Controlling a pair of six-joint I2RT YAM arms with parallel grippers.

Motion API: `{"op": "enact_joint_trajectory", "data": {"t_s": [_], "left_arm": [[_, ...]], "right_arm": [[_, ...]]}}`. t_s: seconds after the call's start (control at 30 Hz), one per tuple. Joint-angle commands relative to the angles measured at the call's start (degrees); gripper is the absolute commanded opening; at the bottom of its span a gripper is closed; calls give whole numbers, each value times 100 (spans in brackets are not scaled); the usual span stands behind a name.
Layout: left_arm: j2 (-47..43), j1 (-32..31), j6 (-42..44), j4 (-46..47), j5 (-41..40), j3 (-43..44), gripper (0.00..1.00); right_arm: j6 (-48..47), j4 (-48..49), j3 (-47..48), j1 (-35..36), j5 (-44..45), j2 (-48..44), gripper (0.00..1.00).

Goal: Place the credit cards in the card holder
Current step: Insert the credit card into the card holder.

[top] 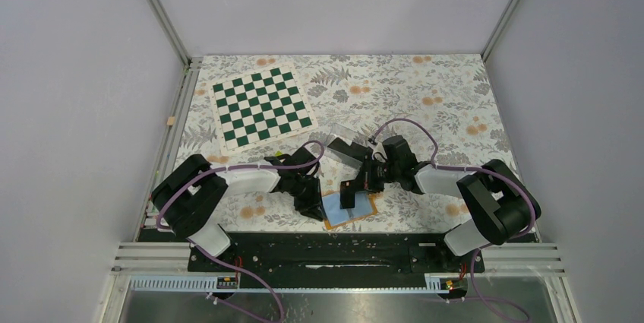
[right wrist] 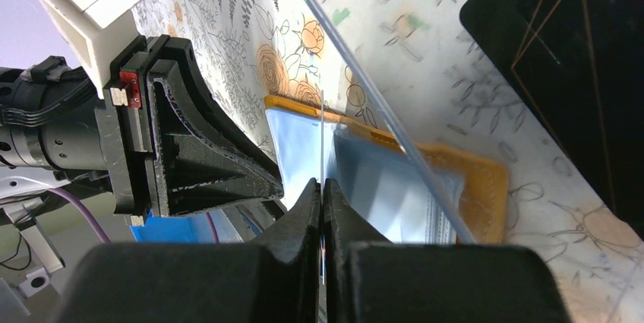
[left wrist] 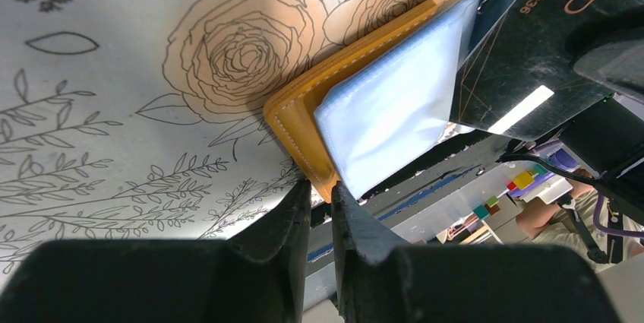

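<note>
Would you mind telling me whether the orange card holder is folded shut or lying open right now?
Open: the card holder lies spread flat, its light blue inner pockets facing up inside the orange border.

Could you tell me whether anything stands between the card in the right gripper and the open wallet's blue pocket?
Nothing visible does. The credit card in the right gripper sits right at the blue pocket of the card holder; the left gripper pinches only its corner.

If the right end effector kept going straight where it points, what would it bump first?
Probably the wallet. The right end effector, pinching a black card edge-on, points at the blue pocket just ahead. The card would touch first, though depth is hard to judge.
</note>
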Motion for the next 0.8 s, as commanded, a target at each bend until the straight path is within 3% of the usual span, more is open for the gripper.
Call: {"op": "enact_joint_trajectory", "data": {"t_s": [0.0, 0.43, 0.77], "left_arm": [[193, -23, 95, -40, -314, -4, 17], [305, -23, 175, -154, -393, 117, 17], [484, -19, 324, -394, -481, 472, 16]], "right_arm": [[2, -762, -167, 37, -88, 239, 0], [-526, -1995, -23, 37, -213, 401, 0], [-592, -2245, 69, 45, -270, 845, 0]]}}
